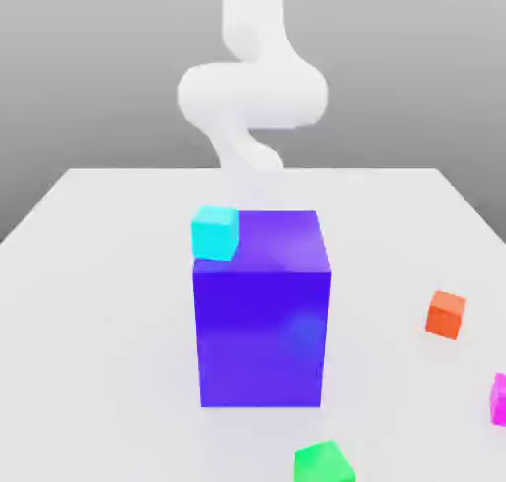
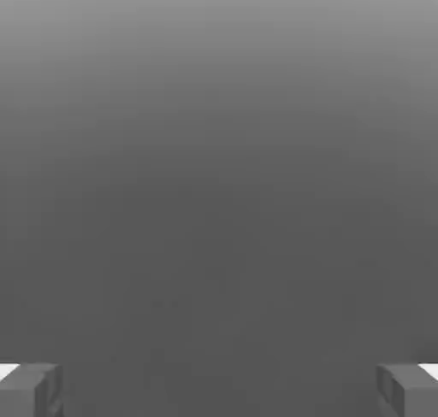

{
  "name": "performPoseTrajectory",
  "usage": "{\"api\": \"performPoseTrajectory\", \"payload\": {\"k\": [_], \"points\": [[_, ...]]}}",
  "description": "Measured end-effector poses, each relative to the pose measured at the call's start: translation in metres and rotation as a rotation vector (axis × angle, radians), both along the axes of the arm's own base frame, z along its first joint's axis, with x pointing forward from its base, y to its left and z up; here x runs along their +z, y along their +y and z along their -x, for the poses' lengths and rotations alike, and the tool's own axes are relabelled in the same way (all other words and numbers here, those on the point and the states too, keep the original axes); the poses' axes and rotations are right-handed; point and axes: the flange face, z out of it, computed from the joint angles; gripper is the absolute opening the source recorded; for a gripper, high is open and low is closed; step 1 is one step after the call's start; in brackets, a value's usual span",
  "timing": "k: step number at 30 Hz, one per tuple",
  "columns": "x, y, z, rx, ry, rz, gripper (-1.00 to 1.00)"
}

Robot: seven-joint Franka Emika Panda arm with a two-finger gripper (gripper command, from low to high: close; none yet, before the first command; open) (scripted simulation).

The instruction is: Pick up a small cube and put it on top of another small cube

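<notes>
Table (image 1: 99,273): you have a pale flat top; its far edge shows, while its near edge and side edges run out of the exterior view.
Big block (image 1: 262,322): blue-violet, standing upright at the middle of the table; it hides whatever table lies directly behind it.
Cyan cube (image 1: 215,232): sits at the big block's upper corner on the exterior view's left; you cannot tell whether it rests on the block's top or stands behind it.
Orange cube (image 1: 446,314): on the table to the exterior view's right of the big block, well apart from it, fully visible.
Pink cube (image 1: 499,399): your pick-up item, on the table at the exterior view's right edge, nearer the camera than the orange cube; the frame cuts off most of it.
Green cube (image 1: 322,463): your target, on the table in front of the big block, slightly to the exterior view's right; the frame's lower edge clips its base.
Arm (image 1: 252,90): a white blurred shape rising behind the big block; its lower end is hidden by the block.
Gripper (image 2: 219,390): in the hand view, you see two grey fingertips (image 2: 30,390) at opposite corners, cut off by the frame; the jaws are spread wide with nothing between them.
</notes>
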Motion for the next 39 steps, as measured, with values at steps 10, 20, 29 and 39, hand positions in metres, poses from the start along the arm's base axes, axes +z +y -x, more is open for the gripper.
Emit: {"api": "performPoseTrajectory", "payload": {"k": [10, 20, 29, 39], "points": [[-0.150, 0.115, -0.087, 0.342, 0.241, 0.193, 0.00], [-0.324, 0.244, -0.082, 0.752, 0.452, 0.353, 0.00], [-0.483, 0.318, -0.020, 1.091, 0.627, 0.439, 0.00], [-0.550, 0.322, -0.013, 1.116, 0.639, 0.444, -1.00]]}}
